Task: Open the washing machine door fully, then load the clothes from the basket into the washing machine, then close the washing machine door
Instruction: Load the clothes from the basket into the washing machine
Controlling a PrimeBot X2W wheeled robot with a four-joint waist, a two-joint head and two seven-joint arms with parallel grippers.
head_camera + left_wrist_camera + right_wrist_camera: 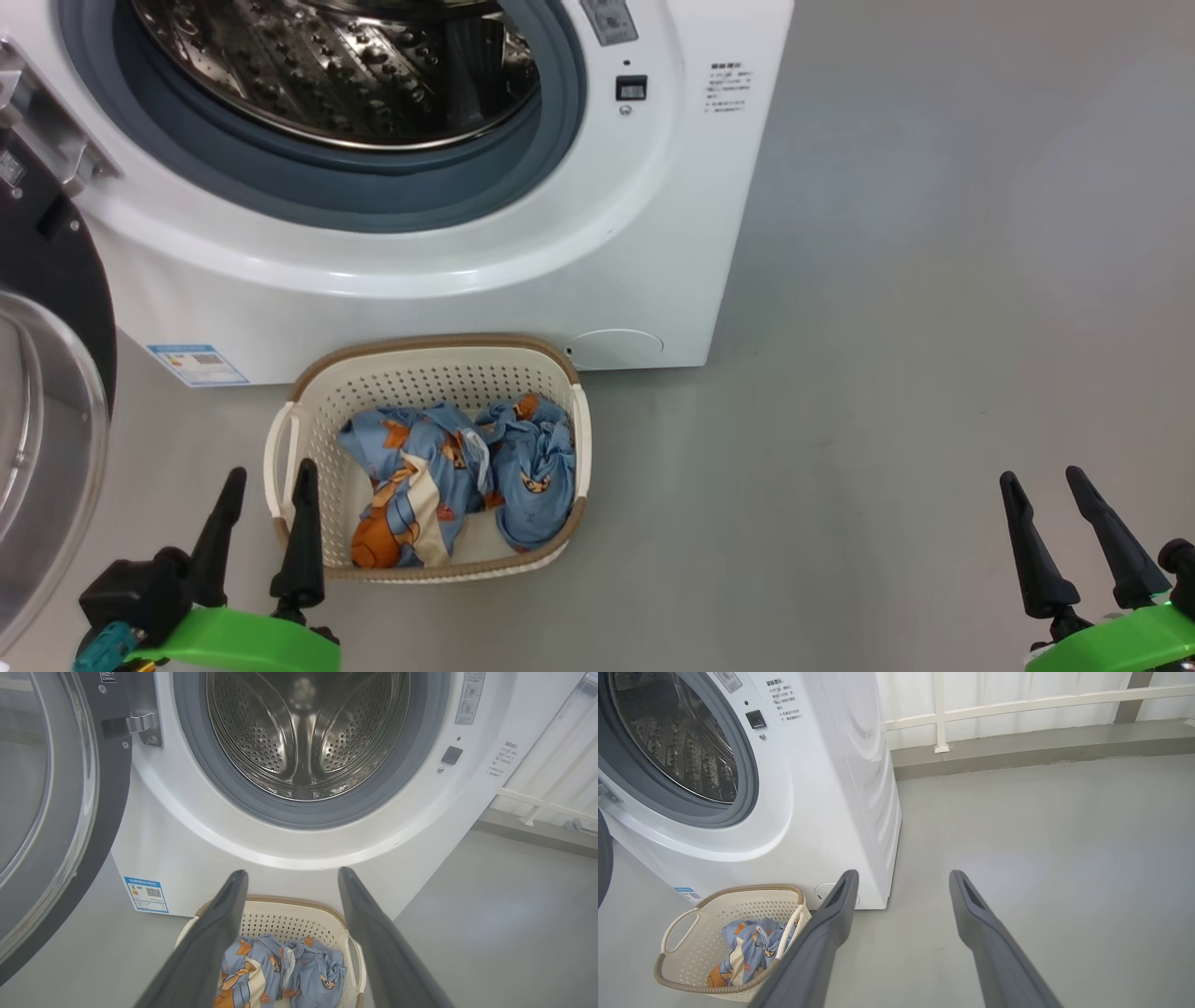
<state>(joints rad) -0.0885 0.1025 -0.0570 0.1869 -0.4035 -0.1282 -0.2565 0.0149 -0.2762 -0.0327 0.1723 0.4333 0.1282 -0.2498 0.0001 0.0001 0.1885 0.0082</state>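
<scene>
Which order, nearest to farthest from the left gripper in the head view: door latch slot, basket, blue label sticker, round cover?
1. Basket, right beside the left gripper.
2. Blue label sticker, low, left.
3. Round cover, low, right.
4. Door latch slot, upper right.

No brand name can be read. At the lower left corner of the washing machine [187,858] front is a blue label sticker [145,894] with a QR code and small coloured marks; its print is too small to read. Right of the drum opening a grey sticker [469,695] carries small pictograms. Further right is a block of printed lines [784,700] in Chinese characters under a heading, too fine to make out. A small white tag [108,676] on the black inner rim of the washing machine door [110,793] bears digits, unclear and cut by the picture's edge
</scene>
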